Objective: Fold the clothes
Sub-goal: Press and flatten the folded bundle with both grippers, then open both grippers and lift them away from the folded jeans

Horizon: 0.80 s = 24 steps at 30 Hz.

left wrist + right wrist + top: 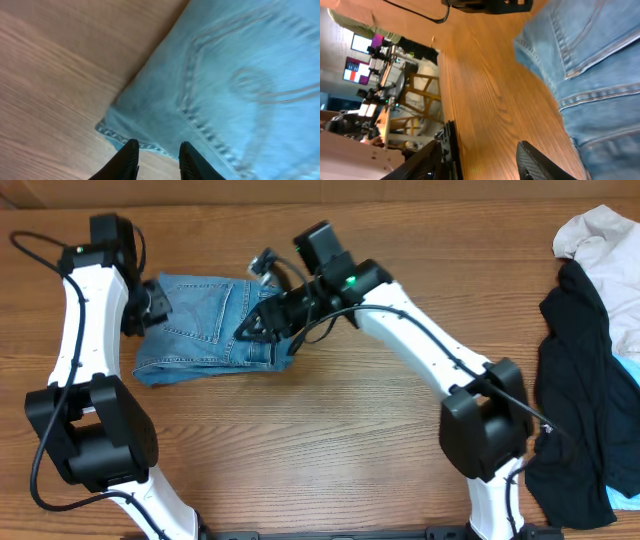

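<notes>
Just past the left pincer (158,150), parted and empty, lies a hemmed corner of the jeans (240,75); the right pincer (485,142) gapes over the denim. Overhead alone shows them folded between both arms, black garment (572,380) far right.

Open table (330,445) before jeans (205,330), black garment (575,390) crowding right edge

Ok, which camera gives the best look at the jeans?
Overhead: it shows nearly the whole folded jeans, outline included. The left wrist view shows only a back pocket and a corner; the right wrist view only seams along one edge.
</notes>
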{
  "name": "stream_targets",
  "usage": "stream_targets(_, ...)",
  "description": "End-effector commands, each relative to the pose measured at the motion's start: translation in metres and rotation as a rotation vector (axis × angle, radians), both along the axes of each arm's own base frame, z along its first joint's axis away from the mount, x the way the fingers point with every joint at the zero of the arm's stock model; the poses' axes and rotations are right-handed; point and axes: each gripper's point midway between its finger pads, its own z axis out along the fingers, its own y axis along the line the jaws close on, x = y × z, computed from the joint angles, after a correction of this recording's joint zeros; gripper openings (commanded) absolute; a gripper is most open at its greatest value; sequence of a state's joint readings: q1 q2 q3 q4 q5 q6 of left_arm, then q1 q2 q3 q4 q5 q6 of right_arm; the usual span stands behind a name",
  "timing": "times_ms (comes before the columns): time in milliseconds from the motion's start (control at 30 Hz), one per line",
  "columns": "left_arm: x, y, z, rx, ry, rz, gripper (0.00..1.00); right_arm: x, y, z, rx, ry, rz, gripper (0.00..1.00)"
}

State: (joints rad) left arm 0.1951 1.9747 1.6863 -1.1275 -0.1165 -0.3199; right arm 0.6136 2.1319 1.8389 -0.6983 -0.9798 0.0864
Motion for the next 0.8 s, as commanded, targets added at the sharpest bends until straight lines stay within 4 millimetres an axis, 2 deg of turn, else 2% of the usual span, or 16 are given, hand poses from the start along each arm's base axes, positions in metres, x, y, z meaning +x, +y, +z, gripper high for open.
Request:
stream_targets(0,-0.014,0.0,-0.019,0.0,0.034,0.024,0.32,0.002,0.005,-0.042,-0.064,0.07,-0.014,0.52)
stream_targets(233,-0.04,-0.012,-0.064,-0.048,0.1,0.02,0.33,0.005,0.001,-0.131,-0.163,0.209,-0.021,0.52)
stream_targets(300,-0.046,-0.016,-0.074,-0.066,0.111,0.018,0.33,0.012,-0.007,-0.163,-0.227,0.228,-0.056,0.52)
stream_targets(433,-0.055,-0.024,-0.086,-0.106,0.129,0.015,0.33,0.032,-0.031,-0.203,-0.378,0.247,-0.186,0.55)
stream_targets(500,-0.059,-0.027,-0.088,-0.12,0.142,0.014,0.3,0.042,-0.043,-0.208,-0.413,0.245,-0.233,0.55)
stream_targets(600,-0.063,-0.031,-0.087,-0.14,0.159,0.012,0.23,0.055,-0.055,-0.202,-0.408,0.244,-0.268,0.55)
stream_targets(767,-0.08,-0.062,-0.08,-0.315,0.215,0.031,0.19,0.093,-0.104,-0.199,-0.485,0.22,-0.4,0.54)
